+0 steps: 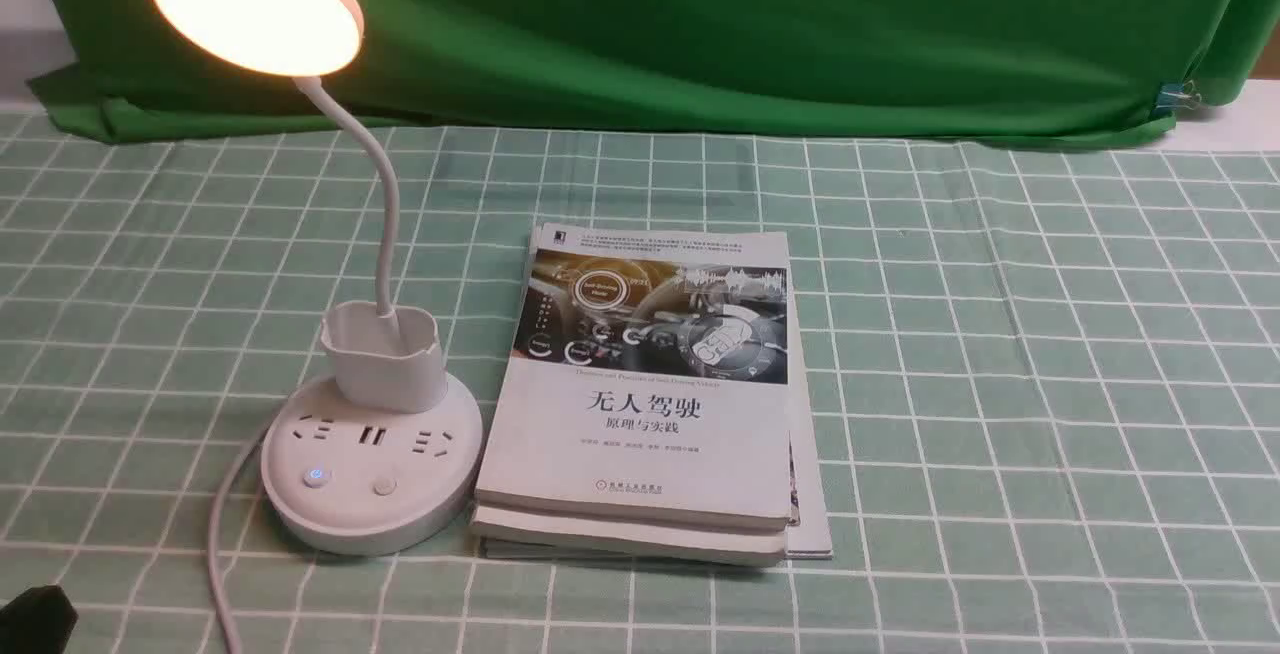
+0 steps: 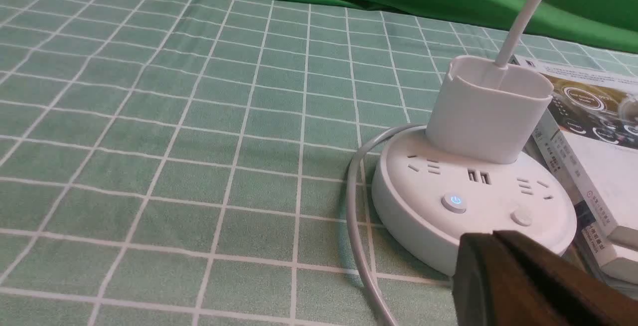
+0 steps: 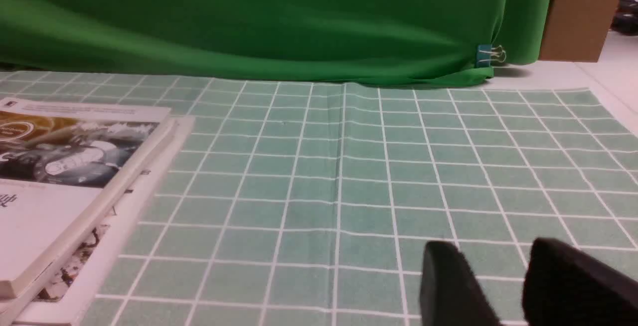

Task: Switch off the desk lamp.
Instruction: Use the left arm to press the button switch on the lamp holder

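Note:
The desk lamp stands left of centre on the checked cloth. Its round disc head glows warm white on a thin bent neck above a small cup holder. The round base has sockets, a button lit blue and a plain button. My left gripper is shut and empty, its tips in the air well away from the base, off to its near left. In the front view only its dark tip shows. My right gripper is open and empty above bare cloth.
A stack of white books lies right beside the lamp base, also in the right wrist view. The lamp's white cord runs from the base toward the near edge. A green backdrop cloth hangs along the far side.

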Available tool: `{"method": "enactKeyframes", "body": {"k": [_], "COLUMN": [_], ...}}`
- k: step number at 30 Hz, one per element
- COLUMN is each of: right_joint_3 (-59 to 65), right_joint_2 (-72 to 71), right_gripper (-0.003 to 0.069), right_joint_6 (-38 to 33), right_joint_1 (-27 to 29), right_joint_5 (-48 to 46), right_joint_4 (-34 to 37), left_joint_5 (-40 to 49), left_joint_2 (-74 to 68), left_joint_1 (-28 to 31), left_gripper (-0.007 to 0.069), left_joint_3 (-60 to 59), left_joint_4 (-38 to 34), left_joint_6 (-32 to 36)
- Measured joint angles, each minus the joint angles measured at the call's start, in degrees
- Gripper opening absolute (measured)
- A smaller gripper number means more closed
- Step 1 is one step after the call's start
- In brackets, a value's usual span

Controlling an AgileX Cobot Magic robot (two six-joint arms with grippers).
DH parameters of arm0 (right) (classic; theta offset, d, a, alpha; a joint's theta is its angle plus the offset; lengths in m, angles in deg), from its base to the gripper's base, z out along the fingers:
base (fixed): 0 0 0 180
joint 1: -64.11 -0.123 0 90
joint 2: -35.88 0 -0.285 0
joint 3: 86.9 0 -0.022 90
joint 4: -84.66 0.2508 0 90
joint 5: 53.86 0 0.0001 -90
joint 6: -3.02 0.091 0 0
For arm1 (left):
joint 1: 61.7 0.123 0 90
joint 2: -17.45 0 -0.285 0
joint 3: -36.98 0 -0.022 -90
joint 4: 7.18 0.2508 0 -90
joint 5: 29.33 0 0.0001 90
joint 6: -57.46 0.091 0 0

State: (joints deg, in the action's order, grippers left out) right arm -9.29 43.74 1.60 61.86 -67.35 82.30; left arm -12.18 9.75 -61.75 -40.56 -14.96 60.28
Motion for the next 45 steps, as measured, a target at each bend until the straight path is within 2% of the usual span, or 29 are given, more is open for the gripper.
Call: {"method": "enactKeyframes", "body": {"k": [21, 26, 29, 33, 38, 41, 45], "right_joint_3": [0.0, 0.0, 0.0, 0.0, 0.0, 0.0, 0.0], "right_joint_2": [0.0, 0.0, 0.0, 0.0, 0.0, 0.0, 0.0], "right_gripper": [0.0242, 0.0242, 0.0242, 0.0242, 0.0242, 0.0242, 0.0242], "right_joint_6": [0.0, 0.0, 0.0, 0.0, 0.0, 0.0, 0.0], "right_joint_1": [0.0, 0.0, 0.0, 0.0, 0.0, 0.0, 0.0], "right_joint_5": [0.0, 0.0, 0.0, 0.0, 0.0, 0.0, 0.0], "right_joint_4": [0.0, 0.0, 0.0, 0.0, 0.0, 0.0, 0.0], "left_joint_5": [-2.0, -6.8, -10.0, -12.8, -15.3, -9.1, 3.8], "left_joint_2": [0.0, 0.0, 0.0, 0.0, 0.0, -0.9, -8.9], "left_joint_1": [0.0, 0.0, 0.0, 0.0, 0.0, 0.0, 0.0], "left_gripper": [0.0001, 0.0001, 0.0001, 0.0001, 0.0001, 0.0001, 0.0001], "left_joint_3": [0.0, 0.0, 0.0, 0.0, 0.0, 3.0, 13.4], "left_joint_4": [-1.4, -14.9, -27.0, -34.6, -35.5, -33.7, -25.7], "left_joint_6": [-0.1, -2.8, -3.4, -3.2, -3.4, -2.8, -1.2]}}
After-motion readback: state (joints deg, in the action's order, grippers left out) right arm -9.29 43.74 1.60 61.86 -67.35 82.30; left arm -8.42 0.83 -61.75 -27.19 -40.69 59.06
